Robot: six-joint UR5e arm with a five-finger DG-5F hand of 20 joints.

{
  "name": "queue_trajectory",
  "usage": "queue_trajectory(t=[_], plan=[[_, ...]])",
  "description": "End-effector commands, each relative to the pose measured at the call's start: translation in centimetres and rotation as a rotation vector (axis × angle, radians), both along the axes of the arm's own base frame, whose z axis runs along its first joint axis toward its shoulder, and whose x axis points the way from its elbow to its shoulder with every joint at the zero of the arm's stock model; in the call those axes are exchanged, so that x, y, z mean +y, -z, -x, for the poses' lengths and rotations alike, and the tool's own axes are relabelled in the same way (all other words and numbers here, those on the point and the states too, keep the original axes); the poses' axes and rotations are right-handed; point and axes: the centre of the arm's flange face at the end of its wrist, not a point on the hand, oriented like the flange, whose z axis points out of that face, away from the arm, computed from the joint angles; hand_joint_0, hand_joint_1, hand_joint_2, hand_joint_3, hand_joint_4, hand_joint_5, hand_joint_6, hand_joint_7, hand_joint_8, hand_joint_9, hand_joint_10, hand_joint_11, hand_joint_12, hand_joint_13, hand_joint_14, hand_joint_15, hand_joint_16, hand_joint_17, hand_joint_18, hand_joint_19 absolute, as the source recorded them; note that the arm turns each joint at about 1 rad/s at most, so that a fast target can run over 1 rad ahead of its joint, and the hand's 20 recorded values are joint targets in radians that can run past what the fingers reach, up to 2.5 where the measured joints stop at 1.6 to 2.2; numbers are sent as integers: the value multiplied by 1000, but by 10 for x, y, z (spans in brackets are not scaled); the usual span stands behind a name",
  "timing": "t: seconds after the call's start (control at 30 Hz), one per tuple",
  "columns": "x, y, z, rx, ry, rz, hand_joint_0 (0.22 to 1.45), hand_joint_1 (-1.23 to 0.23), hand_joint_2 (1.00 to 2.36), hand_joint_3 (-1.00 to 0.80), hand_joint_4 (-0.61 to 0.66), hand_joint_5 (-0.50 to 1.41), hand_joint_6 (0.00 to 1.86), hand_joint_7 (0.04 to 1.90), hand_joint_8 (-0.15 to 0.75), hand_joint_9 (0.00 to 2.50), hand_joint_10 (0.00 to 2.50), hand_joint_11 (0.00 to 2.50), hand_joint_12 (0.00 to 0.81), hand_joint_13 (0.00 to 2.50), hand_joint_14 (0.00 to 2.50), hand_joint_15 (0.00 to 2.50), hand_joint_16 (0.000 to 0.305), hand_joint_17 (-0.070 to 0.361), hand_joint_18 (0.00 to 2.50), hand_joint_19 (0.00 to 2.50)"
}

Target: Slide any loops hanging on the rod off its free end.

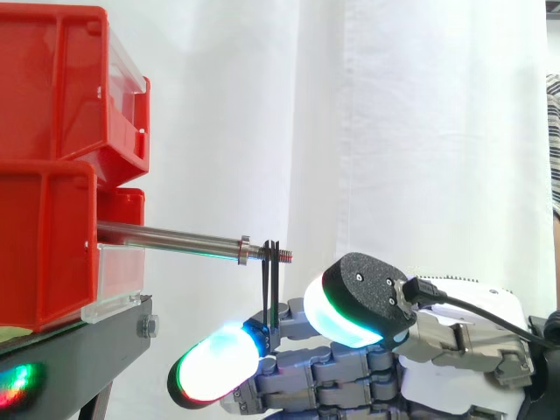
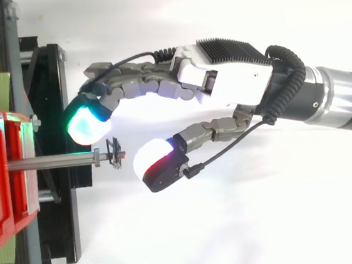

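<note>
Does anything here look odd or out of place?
Only mildly: the black loops hang at the very tip of the rod, past its collar, nearly off. Nothing looks spilled or damaged.

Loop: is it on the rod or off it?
On. The loop hangs over the rod's threaded tip, just outside the collar.

Red bins (image 1: 52, 157), silver rod (image 1: 175, 238), black loops (image 1: 275, 284) — white curtain (image 1: 394, 131).

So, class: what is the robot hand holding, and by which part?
Nothing, apparently: the black loop hangs near the rod's free end, between the robot hand's parted fingertips, ungripped.
</note>
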Motion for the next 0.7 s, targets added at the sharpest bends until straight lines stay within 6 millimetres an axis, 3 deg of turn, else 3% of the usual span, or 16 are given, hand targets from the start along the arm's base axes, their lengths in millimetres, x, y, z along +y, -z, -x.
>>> queue_trajectory(t=[0.0,0.67], plan=[[0,-1,-1,-7,-1,-5,543,-475,1000,-500,174,-249,502,672,262,375,0,0,335,244,0,0,50,113,329,308],[13,-5,-4,-36,-29,-5,552,-549,1000,-500,247,-213,503,854,265,335,0,0,334,252,0,0,50,112,367,323]])
